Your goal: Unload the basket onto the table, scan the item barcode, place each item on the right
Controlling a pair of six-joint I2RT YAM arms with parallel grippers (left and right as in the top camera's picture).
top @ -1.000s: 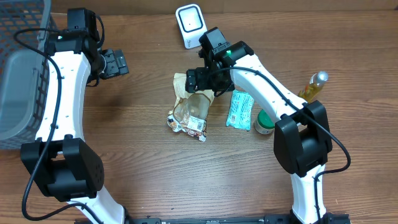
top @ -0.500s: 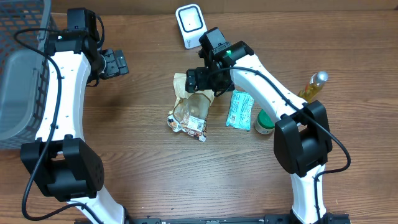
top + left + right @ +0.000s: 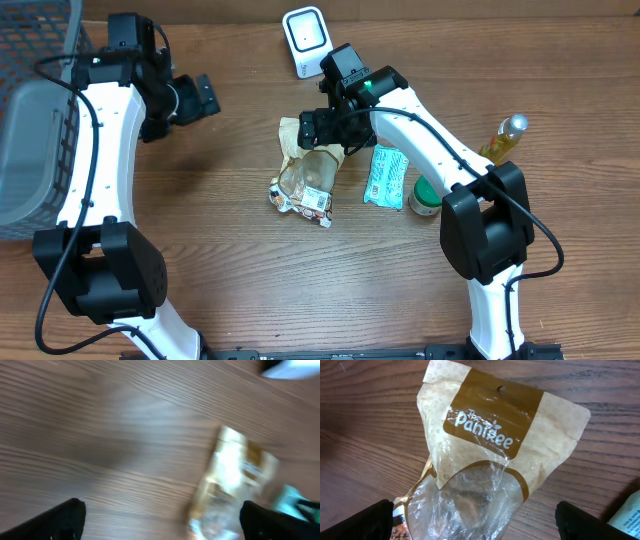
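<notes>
A tan and brown snack bag (image 3: pixel 309 170) with a clear window lies flat on the table's middle. In the right wrist view the bag (image 3: pixel 490 445) fills the frame, its "Pantree" label up. My right gripper (image 3: pixel 322 128) hovers over the bag's top end, open, its dark fingers either side of the bag (image 3: pixel 480 522), nothing held. My left gripper (image 3: pixel 200 97) hangs open over bare wood at the upper left, apart from the bag. Its view is blurred, with the bag (image 3: pixel 235 480) to the right. The white scanner (image 3: pixel 304 38) stands at the back.
The bag's near end is printed in colour. A teal packet (image 3: pixel 385 176), a green and white tub (image 3: pixel 422 199) and a yellow bottle (image 3: pixel 503 138) sit to the right. A grey basket (image 3: pixel 35 100) stands at the far left.
My left gripper has swung a little to the right, toward the bag, and its view is blurred by motion. The right arm and the bag have not moved.
</notes>
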